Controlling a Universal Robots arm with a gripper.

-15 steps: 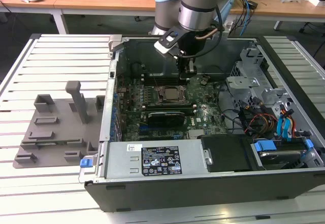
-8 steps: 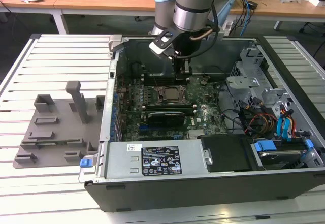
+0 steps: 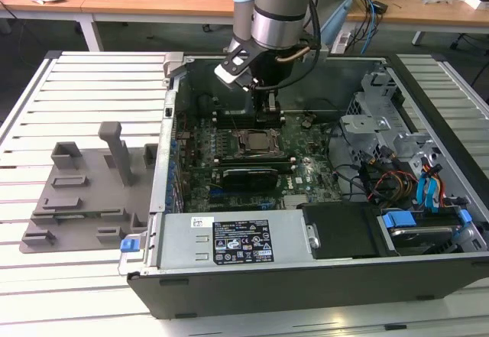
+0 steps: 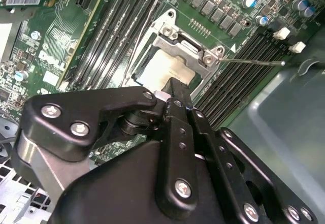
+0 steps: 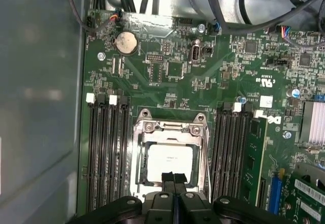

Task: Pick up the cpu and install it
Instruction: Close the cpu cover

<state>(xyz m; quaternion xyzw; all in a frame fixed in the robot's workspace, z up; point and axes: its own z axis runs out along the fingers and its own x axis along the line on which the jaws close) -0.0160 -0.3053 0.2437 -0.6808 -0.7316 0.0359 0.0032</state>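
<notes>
The cpu [image 3: 257,141] is a pale silver-grey square lying flat in the metal-edged socket frame [image 3: 243,152] on the green motherboard inside the open computer case [image 3: 306,291]. Both wrist views show the cpu [image 5: 169,160] [image 4: 167,67] from above. My gripper [image 3: 270,114] hangs just over the cpu's far edge in the exterior view. Its two black fingertips [image 5: 168,178] are pressed together, shut with nothing between them, and they cover one edge of the chip. In the second wrist view the gripper [image 4: 175,89] ends right at the cpu's rim.
A long black graphics card [image 3: 248,175] lies in front of the socket. Memory slots [image 5: 105,153] flank it on both sides. A drive cage [image 3: 374,123] and cables sit at the exterior view's right, a grey fixture [image 3: 84,192] at its left, and a power supply [image 3: 229,241] at the front.
</notes>
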